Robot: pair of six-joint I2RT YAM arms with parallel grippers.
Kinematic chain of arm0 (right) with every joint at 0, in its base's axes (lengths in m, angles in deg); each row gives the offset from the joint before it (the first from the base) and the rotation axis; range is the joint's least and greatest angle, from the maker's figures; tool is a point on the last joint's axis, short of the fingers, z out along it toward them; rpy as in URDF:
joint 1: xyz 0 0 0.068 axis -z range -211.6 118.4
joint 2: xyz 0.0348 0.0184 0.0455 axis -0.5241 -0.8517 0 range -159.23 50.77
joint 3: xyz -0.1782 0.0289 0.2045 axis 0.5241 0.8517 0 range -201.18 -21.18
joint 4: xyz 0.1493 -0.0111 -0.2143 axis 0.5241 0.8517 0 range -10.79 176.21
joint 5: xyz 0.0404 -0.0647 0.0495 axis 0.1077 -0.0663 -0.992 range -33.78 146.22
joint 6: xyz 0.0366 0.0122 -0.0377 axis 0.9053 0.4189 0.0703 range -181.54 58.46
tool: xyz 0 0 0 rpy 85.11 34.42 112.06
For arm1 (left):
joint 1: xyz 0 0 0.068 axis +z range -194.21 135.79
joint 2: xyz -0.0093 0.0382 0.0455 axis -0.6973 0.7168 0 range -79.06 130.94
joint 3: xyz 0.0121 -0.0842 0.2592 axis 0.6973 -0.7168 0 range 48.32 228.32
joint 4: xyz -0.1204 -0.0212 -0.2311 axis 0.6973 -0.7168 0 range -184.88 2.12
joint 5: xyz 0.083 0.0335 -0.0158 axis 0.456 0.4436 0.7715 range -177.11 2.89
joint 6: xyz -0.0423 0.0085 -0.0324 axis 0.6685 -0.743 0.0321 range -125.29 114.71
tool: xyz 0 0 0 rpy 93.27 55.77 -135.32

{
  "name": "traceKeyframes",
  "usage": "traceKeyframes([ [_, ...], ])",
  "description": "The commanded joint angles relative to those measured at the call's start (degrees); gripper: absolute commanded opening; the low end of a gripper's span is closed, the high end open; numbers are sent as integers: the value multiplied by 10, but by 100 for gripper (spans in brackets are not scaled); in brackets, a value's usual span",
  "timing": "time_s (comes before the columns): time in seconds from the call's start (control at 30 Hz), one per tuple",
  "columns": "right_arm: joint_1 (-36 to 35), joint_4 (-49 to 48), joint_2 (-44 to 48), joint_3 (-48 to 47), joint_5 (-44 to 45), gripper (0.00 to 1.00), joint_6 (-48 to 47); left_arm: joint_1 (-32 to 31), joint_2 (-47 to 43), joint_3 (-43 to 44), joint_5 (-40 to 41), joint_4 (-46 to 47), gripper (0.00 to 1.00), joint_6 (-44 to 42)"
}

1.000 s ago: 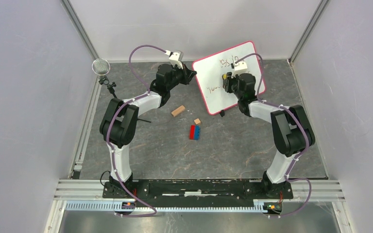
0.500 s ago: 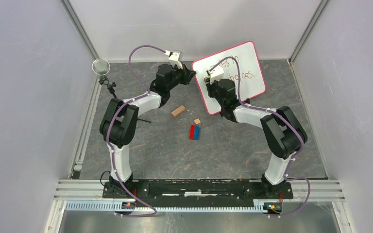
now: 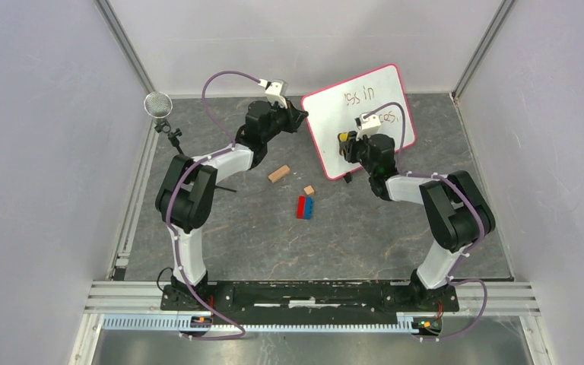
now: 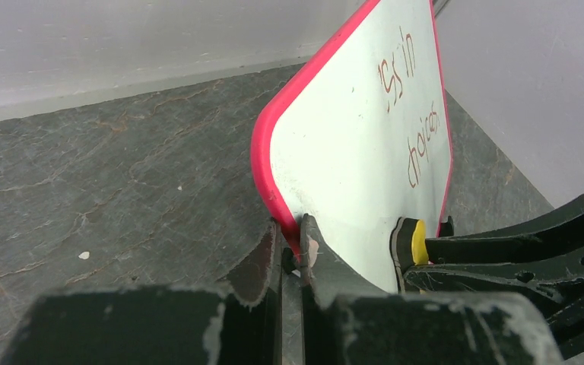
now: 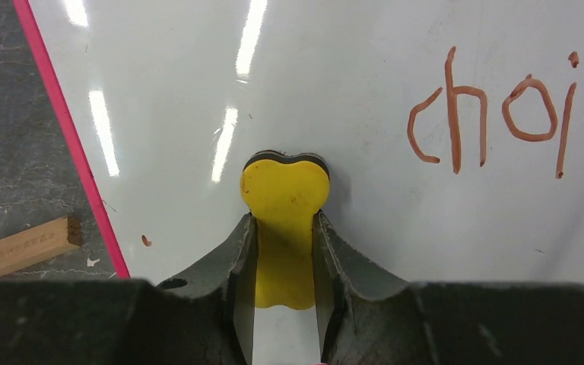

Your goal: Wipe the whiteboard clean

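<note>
The whiteboard [image 3: 359,122] stands tilted at the far right of the bench [image 3: 258,236], its red left edge pinched between the closed left jaws. The right jaws grip a yellow eraser [image 5: 284,198] pressed against the white face, just left of "choi", which runs off the wrist view's edge. From above, the right arm [image 3: 407,185] hides most of that lower writing; only "ss in" reads clearly

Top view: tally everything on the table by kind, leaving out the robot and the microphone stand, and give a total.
whiteboard: 1
eraser: 1
wooden blocks: 2
toy bricks, one red and one blue: 2
Total: 6
</note>
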Motion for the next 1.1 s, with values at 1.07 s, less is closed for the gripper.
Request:
traceKeyframes([
  [1.07,-20,105,19,48,52,0,5,-30,-12,4,-37,-16,2,-44],
])
